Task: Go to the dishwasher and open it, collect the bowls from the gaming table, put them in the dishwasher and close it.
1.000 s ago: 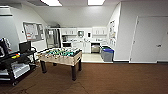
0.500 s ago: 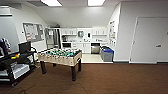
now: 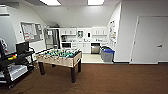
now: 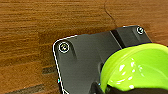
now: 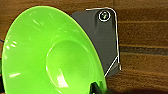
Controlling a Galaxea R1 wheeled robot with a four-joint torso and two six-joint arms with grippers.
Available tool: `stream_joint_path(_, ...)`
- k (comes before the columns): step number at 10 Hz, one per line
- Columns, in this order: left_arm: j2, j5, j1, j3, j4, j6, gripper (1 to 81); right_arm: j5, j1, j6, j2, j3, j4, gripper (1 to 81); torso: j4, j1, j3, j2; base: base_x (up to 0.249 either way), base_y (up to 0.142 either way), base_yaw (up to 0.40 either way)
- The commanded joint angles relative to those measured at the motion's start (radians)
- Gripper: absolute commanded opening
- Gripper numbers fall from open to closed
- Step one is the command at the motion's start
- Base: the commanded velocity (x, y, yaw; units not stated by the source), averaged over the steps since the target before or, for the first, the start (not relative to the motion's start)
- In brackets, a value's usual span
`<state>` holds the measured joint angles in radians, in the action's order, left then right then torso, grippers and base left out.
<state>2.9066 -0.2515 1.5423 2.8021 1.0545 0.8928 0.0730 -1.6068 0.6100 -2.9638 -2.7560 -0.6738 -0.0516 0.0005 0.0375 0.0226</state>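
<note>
Head view looks across brown wood-look flooring [image 3: 120, 80] to a kitchenette at about twelve o'clock, where the stainless-steel-fronted dishwasher [image 3: 95, 48] sits under the counter between white cabinets; a green-field table-football table [image 3: 60, 58] stands at about eleven o'clock and a blue-lidded bin [image 3: 108, 55] at about one o'clock. In the left wrist view a glossy bright green plastic bowl [image 4: 136, 68] sits close against the camera above the floor, and in the right wrist view a second glossy green plastic bowl [image 5: 50, 52] does likewise. Each looks carried, but I cannot tell how far either hand is closed, since the fingers are not distinguishable. Both bowls look light, stiff and slick, unlikely to break, and best pinched at the thin rim, where a smooth wall could slide.
</note>
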Motion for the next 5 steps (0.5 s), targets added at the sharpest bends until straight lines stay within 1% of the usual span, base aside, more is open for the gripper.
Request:
stream_joint_path(1,-0.015,0.031,-0.061,0.008,-0.001,-0.002,1.0,-0.007,0.055,-0.001,-0.014,0.012,-0.016,1.0,0.000,0.000,0.000,0.000,0.145,0.000,0.000)
stream_joint_path(5,-0.013,0.031,-0.061,0.008,0.002,0.000,1.0,-0.007,0.057,-0.001,-0.014,0.012,-0.016,1.0,0.000,0.000,0.000,0.000,0.145,0.000,0.000)
